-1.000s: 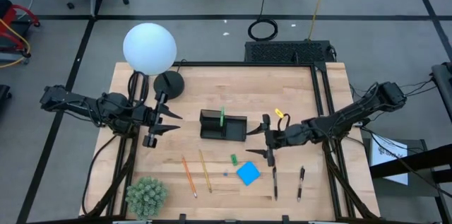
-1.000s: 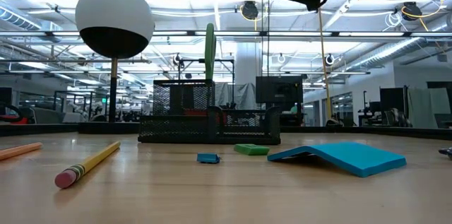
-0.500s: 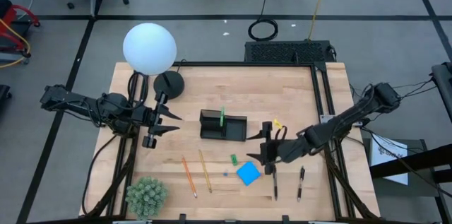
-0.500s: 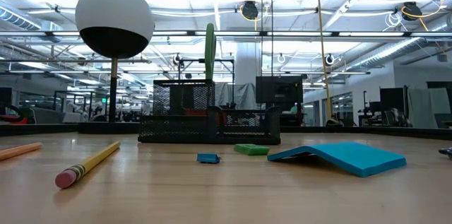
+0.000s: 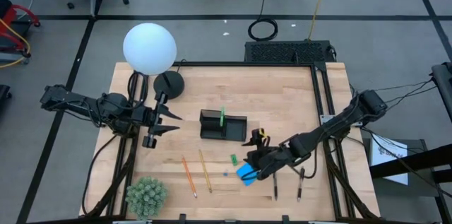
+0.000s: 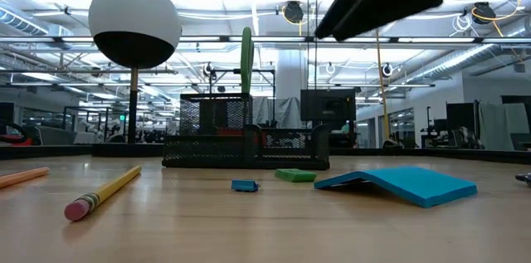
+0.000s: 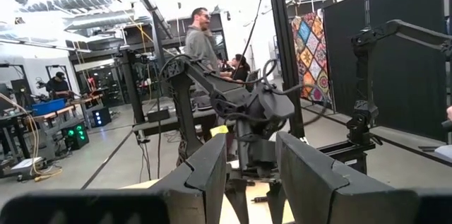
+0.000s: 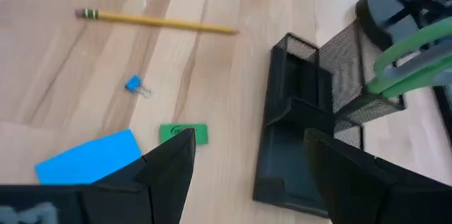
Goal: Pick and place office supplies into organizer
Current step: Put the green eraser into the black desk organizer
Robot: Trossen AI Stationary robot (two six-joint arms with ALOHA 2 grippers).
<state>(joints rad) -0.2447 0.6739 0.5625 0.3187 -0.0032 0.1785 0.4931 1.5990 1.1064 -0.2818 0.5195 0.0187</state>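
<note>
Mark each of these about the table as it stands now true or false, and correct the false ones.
1. The green-handled scissors stand in the organizer. True.
2. The right gripper holds the blue pad. False: it hangs over the pad with jaws open, holding nothing.
3. Both pencils lie on the table. True.
4. The left gripper is over the pens. False: it waits near the lamp base, jaws open.
5. The green piece lies inside the organizer. False: it lies on the table beside the pad.
</note>
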